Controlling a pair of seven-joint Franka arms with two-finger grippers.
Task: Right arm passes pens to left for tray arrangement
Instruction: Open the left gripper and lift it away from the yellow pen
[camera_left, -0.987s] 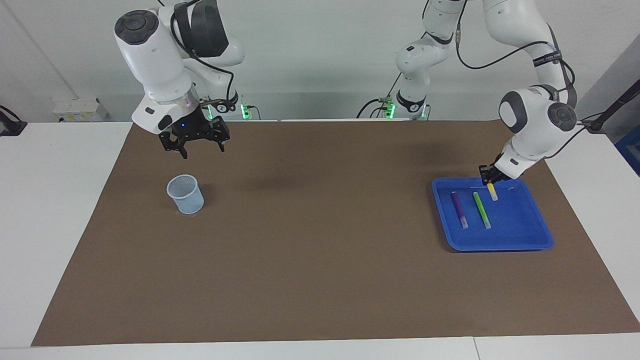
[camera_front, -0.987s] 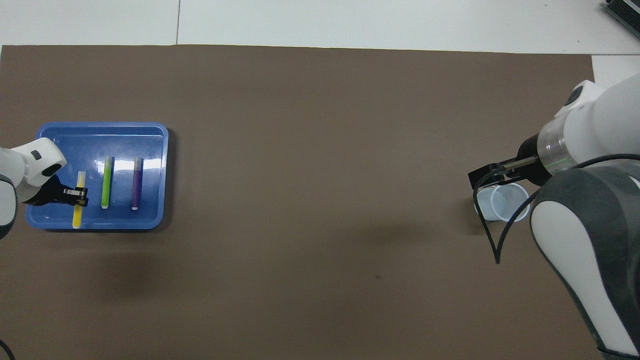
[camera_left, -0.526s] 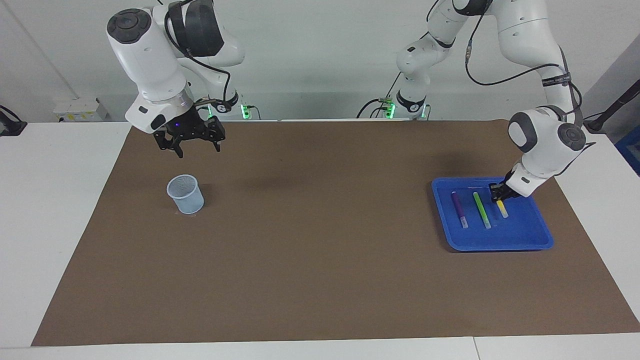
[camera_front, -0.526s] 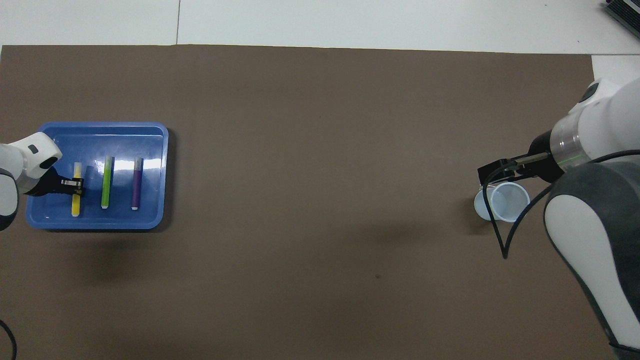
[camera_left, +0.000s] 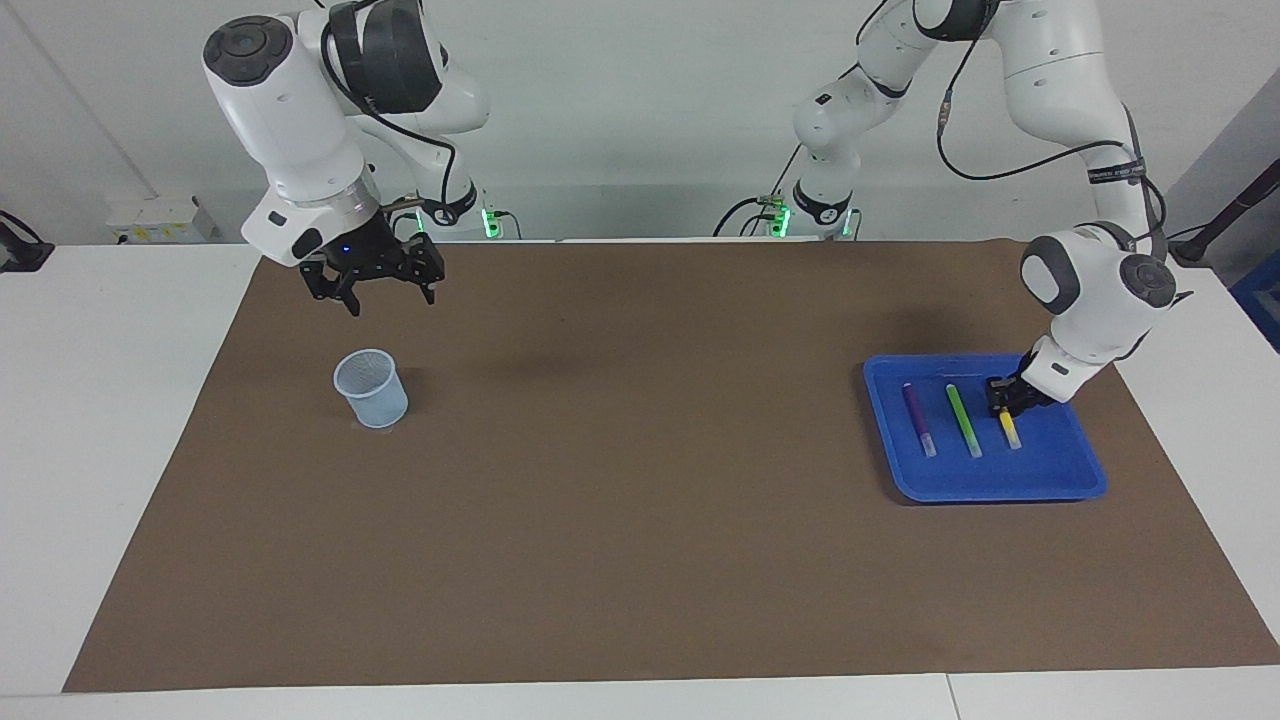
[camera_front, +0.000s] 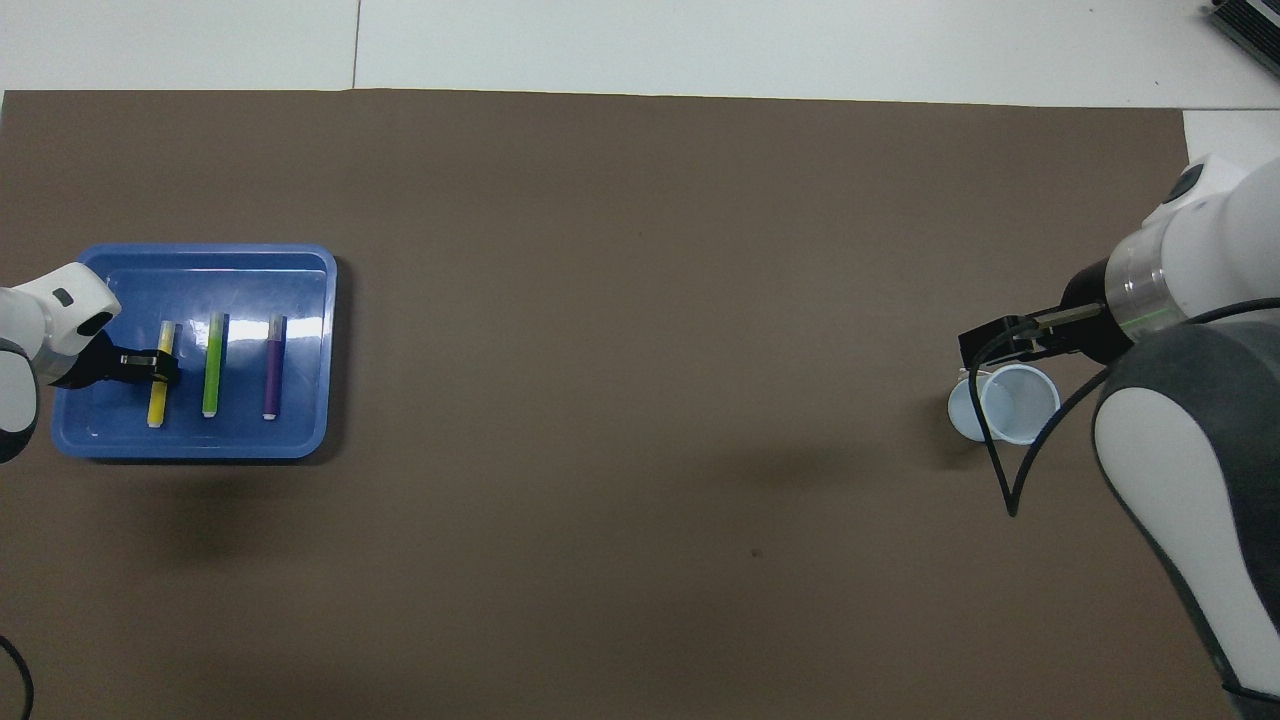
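The blue tray (camera_left: 985, 492) (camera_front: 200, 252) sits on the brown mat at the left arm's end of the table. Three pens lie side by side in it: purple (camera_left: 919, 420) (camera_front: 273, 365), light green (camera_left: 964, 420) (camera_front: 213, 365) and yellow (camera_left: 1010, 432) (camera_front: 157, 400). My left gripper (camera_left: 1003, 400) (camera_front: 163, 365) is down in the tray at the yellow pen's middle, and the pen rests on the tray floor. My right gripper (camera_left: 368, 295) (camera_front: 975, 350) hangs open and empty over the mat beside the cup.
A small pale blue mesh cup (camera_left: 371, 388) (camera_front: 1005, 403) stands on the mat at the right arm's end. The brown mat (camera_left: 640, 480) covers most of the white table.
The left gripper has carried the yellow pen down and farther from the robots, until it lies in the tray beside the green one. The right gripper has drawn back a little toward its base.
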